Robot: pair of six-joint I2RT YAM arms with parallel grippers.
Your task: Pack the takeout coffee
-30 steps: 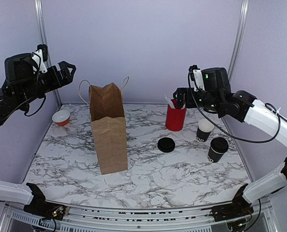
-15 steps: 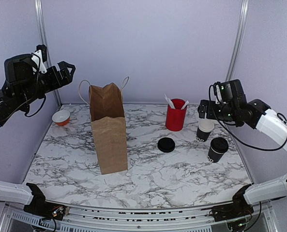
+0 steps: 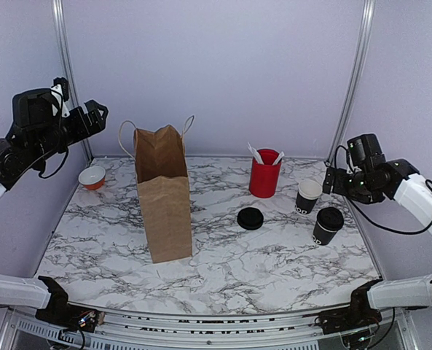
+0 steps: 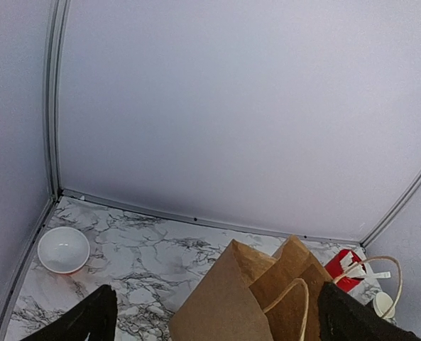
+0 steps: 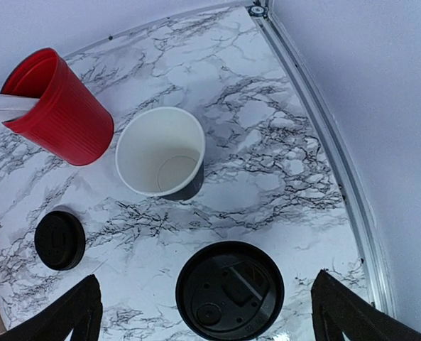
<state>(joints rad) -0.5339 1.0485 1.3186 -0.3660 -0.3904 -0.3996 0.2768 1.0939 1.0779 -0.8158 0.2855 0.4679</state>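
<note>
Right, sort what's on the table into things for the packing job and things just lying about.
For the job: open black cup, lidded cup, paper bag.
Lying about: red cup, loose lid, bowl.

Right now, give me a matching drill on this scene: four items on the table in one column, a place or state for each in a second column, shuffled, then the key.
Things:
1. open black cup
2. loose black lid
3. red cup
4. small bowl

Place or state:
A. holds white sticks
B. lying flat, nearer the arms than the red cup
C. far left, beyond the paper bag
D. upright, no lid, white inside, nothing in it

Pairs: 1-D, 2-B, 3-A, 4-C
</note>
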